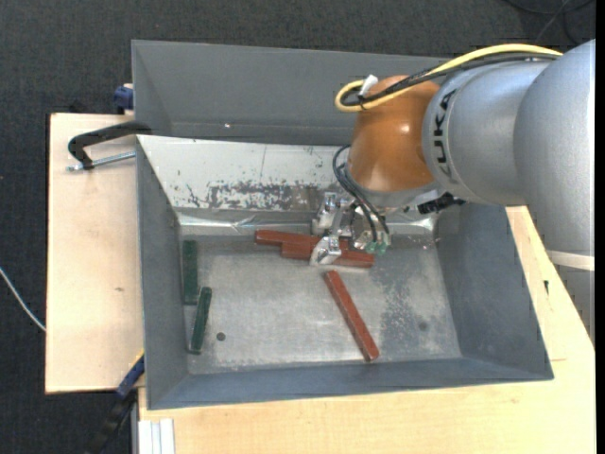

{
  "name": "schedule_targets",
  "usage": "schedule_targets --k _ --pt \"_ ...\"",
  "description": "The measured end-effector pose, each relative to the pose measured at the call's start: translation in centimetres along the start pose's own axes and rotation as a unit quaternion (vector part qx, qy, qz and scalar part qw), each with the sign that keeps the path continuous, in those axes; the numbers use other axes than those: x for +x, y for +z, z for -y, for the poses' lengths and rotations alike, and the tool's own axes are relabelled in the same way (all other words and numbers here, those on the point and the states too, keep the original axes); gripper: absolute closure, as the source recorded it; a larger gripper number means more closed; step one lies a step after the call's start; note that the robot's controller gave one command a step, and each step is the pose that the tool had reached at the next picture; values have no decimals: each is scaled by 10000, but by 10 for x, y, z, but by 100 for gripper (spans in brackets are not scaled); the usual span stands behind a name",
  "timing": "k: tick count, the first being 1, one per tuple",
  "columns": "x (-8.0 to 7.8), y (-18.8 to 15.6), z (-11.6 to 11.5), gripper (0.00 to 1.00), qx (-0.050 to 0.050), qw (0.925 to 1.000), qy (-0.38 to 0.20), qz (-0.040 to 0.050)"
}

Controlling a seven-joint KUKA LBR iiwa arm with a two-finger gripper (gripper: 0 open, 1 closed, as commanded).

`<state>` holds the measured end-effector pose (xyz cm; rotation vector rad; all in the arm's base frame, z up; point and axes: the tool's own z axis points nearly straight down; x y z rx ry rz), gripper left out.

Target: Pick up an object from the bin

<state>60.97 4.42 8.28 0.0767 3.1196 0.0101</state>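
A robot gripper [330,238] sat low at a red-brown bar [284,244] by the far wall of a grey metal bin [284,320].

The arm [510,130] reached in over the bin's right edge, its orange cover [392,149] just above the gripper. The gripper was near the middle of the far wall, at the right half of the flat red-brown bar, which lay along that wall. Whether it was released or clenched on the bar could not be told. A second red-brown bar [353,316] lay slantwise on the bin floor, running from just below the gripper toward the near right corner. A dark green bar [190,270] and another green bar [199,319] lay almost end to end along the left wall, well apart from the gripper.
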Motion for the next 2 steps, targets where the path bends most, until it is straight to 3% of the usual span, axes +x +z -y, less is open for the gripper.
schedule_targets --k 1,2 --pt "0 0 0 100 0 10000 -1 -2" --pt "17 -161 10 100 26 9997 -240 -65"
